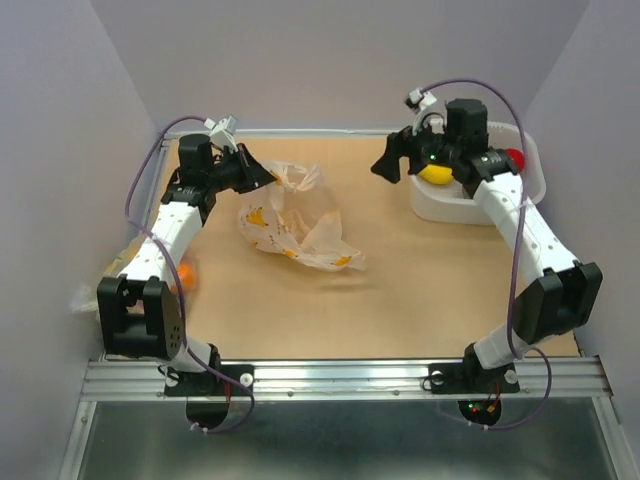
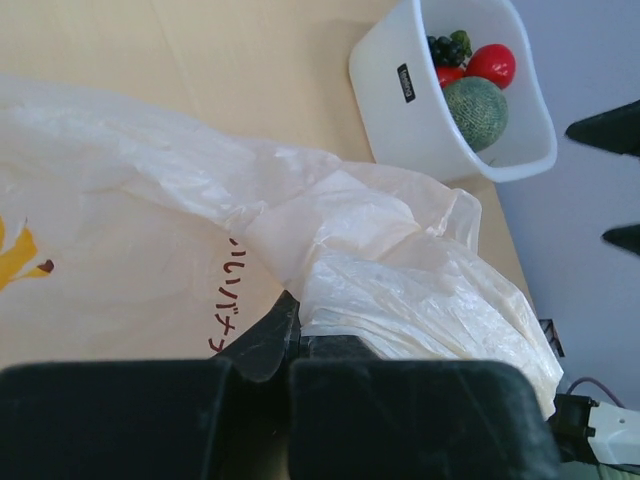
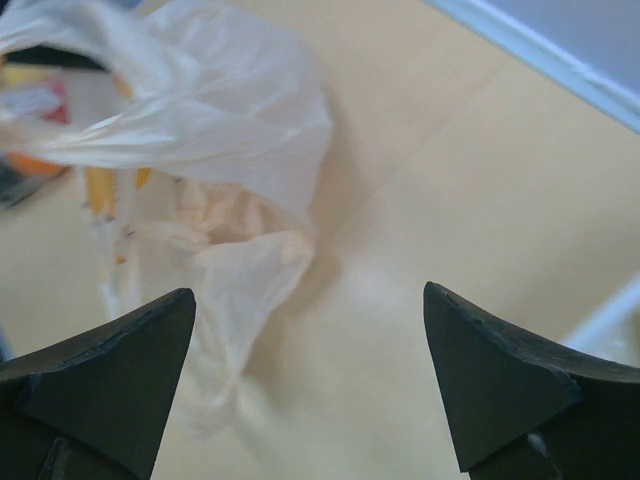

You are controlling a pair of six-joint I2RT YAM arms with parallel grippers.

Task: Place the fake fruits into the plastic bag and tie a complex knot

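Note:
The plastic bag (image 1: 290,228) hangs crumpled from my left gripper over the table left of centre, cream-white with orange-yellow prints. My left gripper (image 1: 262,178) is shut on the bag's upper left edge; in the left wrist view the film (image 2: 380,270) bunches up against the closed gripper (image 2: 290,322). My right gripper (image 1: 392,160) is open and empty, hovering between the bag and the white tub (image 1: 440,208). The right wrist view shows the bag (image 3: 200,110) beyond the spread gripper (image 3: 308,292). The fake fruits lie in the tub: a yellow one (image 1: 437,173), a red one (image 2: 492,64), a green melon (image 2: 476,102) and dark grapes (image 2: 447,46). No knot is in view.
The tub (image 2: 400,120) stands at the back right against the wall. A second bag with an orange ball (image 1: 185,276) lies at the left table edge beside my left arm. Purple walls close in three sides.

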